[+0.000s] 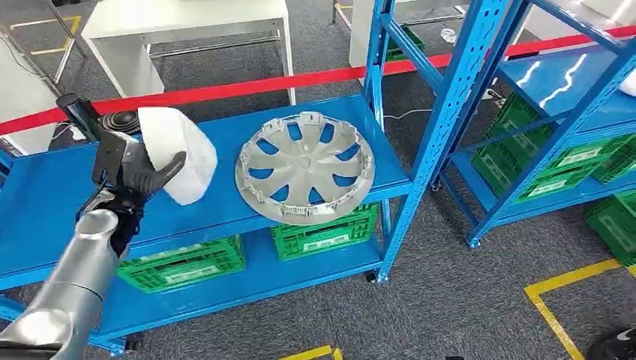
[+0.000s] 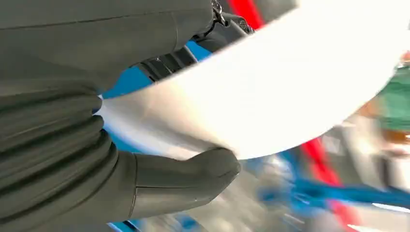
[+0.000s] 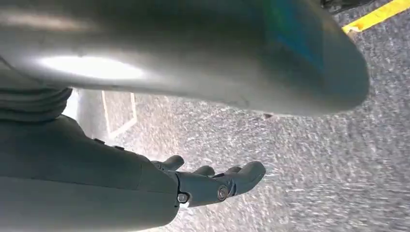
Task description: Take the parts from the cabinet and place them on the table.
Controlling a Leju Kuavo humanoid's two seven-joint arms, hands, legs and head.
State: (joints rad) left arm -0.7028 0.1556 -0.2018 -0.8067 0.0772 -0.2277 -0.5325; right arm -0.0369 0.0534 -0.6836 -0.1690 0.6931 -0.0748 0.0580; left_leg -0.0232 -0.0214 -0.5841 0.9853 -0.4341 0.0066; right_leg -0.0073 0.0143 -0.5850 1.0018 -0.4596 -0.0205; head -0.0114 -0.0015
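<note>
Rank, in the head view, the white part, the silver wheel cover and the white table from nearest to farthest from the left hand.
1. White part: held in the left hand.
2. Silver wheel cover: on the blue shelf, to the hand's right.
3. White table: beyond the red tape.

White part, silver hubcap, white table

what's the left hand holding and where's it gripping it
The left hand holds the white part by its lower edge, thumb against one face. The right hand holds nothing.
</note>
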